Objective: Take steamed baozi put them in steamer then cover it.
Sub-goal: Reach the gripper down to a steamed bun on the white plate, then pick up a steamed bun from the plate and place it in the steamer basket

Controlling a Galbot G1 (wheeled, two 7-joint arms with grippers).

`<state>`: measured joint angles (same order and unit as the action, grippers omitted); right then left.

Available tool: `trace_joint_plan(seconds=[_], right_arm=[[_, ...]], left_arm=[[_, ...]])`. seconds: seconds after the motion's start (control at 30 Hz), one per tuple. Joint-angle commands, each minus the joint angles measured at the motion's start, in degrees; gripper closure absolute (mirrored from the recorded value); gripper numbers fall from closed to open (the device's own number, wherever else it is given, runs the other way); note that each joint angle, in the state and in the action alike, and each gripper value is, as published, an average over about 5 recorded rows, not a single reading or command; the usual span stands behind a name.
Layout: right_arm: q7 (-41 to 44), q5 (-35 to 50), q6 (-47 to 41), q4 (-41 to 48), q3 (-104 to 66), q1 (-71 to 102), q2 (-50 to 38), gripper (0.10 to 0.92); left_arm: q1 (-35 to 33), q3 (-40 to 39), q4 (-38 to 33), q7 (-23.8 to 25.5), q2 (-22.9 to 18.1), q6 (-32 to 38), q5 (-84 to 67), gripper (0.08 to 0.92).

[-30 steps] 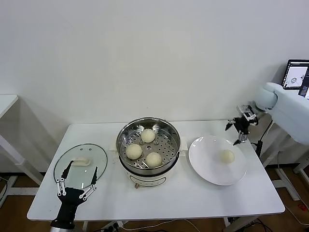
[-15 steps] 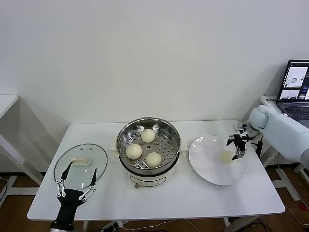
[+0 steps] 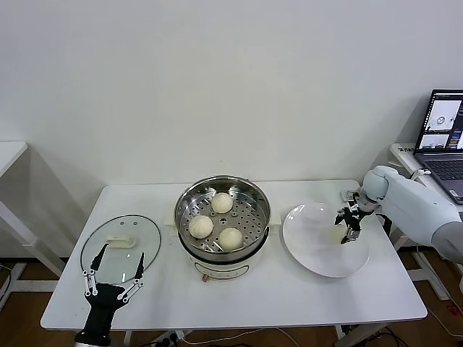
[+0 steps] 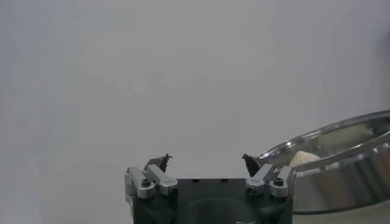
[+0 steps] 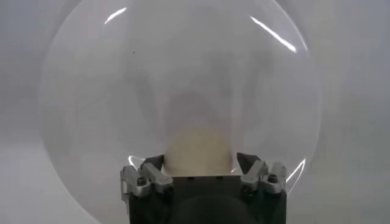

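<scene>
The round stainless-steel steamer (image 3: 222, 215) is shiny, with a perforated metal tray. The smooth cream-white dough buns (image 3: 231, 238) look matt. The round clear glass lid (image 3: 121, 242) and flat white plate (image 3: 307, 246) are glossy.

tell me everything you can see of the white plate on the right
The white plate is round, flat, glossy and looks ceramic. It lies flat on the table, to the right of the steamer, apart from it. One cream-white baozi sits on its far right part, with the right gripper down around it, fingers on either side.
</scene>
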<state>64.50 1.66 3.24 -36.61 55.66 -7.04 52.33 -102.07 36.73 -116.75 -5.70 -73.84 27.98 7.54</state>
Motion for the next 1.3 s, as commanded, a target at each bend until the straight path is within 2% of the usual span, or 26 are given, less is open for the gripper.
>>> trace_joint_plan(seconds=[0.03, 0.33, 0.53, 0.73, 0.93, 1.3], right_arm=[[0.5, 0.2, -0.4, -0.8, 0.7, -1.6, -0.1, 0.379], [9.2, 11.5, -1.6, -14.1, 11.2, -19.7, -2.8, 0.389], [12.3, 24.8, -5.3, -23.0, 22.8, -36.5, 3.0, 0.389], [11.3, 34.4, -8.9, -29.0, 27.9, -42.7, 10.6, 0.389], [8.4, 35.3, -10.9, -31.1, 30.7, -42.0, 16.5, 0.389], [3.7, 31.1, -12.0, -28.5, 32.9, -35.2, 21.3, 0.381]], left_arm=[[0.0, 0.0, -0.1, 0.0, -0.1, 0.0, 0.0, 0.177], [0.5, -0.2, -0.2, 0.0, 0.3, -0.1, -0.1, 0.177], [0.8, -0.7, -0.5, 0.0, 0.5, -0.2, -0.1, 0.177], [0.9, -0.8, -0.7, -0.1, 0.5, -0.2, 0.0, 0.177], [0.9, -0.7, -0.7, -0.2, 0.4, -0.2, -0.1, 0.177], [0.9, -0.2, -0.4, -0.5, 0.3, 0.0, -0.2, 0.177]])
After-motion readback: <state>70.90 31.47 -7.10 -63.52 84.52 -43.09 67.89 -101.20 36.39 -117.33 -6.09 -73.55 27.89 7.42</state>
